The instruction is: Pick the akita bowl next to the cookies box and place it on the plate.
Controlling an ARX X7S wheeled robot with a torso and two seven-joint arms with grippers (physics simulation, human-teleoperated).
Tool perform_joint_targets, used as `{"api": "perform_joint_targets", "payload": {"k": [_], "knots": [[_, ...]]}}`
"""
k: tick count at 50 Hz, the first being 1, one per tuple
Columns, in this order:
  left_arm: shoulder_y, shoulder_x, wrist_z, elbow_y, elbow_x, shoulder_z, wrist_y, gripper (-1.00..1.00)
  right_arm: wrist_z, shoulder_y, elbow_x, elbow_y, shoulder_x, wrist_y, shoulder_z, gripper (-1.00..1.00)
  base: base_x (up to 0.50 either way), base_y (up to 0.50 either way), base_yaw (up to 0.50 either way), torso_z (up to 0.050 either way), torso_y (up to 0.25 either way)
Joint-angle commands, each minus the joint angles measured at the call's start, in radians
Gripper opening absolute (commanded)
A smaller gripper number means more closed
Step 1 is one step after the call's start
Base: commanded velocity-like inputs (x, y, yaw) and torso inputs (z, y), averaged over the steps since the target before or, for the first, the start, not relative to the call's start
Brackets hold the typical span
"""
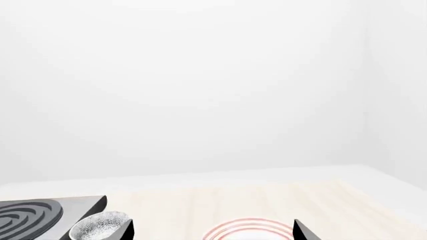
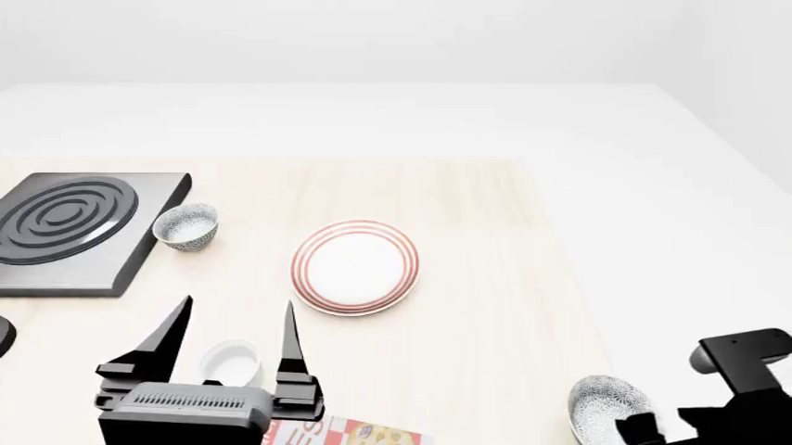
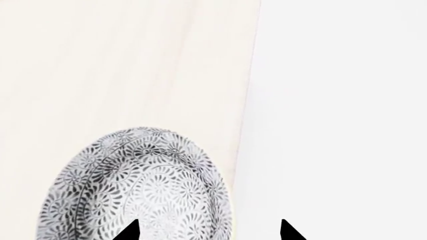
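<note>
The akita bowl, speckled grey on white, sits near the table's front right edge, to the right of the cookies box. In the right wrist view this bowl fills the lower left. My right gripper is open astride its rim, one fingertip over the inside and the other outside, past the table edge. The red-ringed plate lies mid-table, and its rim shows in the left wrist view. My left gripper is open and holds nothing.
A second speckled bowl stands beside a black stove plate at the left. A small plain white cup stands between my left fingers as seen from the head. The table edge runs just beside the right-hand bowl.
</note>
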Motion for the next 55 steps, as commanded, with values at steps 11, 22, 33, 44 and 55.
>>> {"api": "perform_joint_targets", "payload": {"k": [11,22,33,44,55], "knots": [[-0.002,-0.006,-0.007,-0.005,-0.003,0.007,0.004,1.0,-0.03,-0.009,-0.044,0.03,-0.033,-0.038,-0.036,1.0,0.0,0.0,0.0,0.0,0.0],[-0.002,-0.009,-0.009,-0.011,-0.006,0.008,0.012,1.0,-0.042,-0.01,-0.059,0.043,-0.04,-0.05,-0.049,1.0,0.0,0.0,0.0,0.0,0.0],[-0.006,-0.011,-0.013,-0.011,-0.007,0.011,0.008,1.0,-0.055,-0.003,-0.074,0.057,-0.05,-0.058,-0.065,1.0,0.0,0.0,0.0,0.0,0.0],[-0.007,-0.014,-0.017,-0.009,-0.009,0.013,0.007,1.0,-0.062,-0.003,-0.084,0.067,-0.058,-0.067,-0.074,1.0,0.0,0.0,0.0,0.0,0.0],[-0.006,-0.017,-0.022,-0.002,-0.01,0.016,0.002,1.0,-0.063,-0.003,-0.089,0.06,-0.062,-0.075,-0.079,-1.0,0.0,0.0,0.0,0.0,0.0]]}}
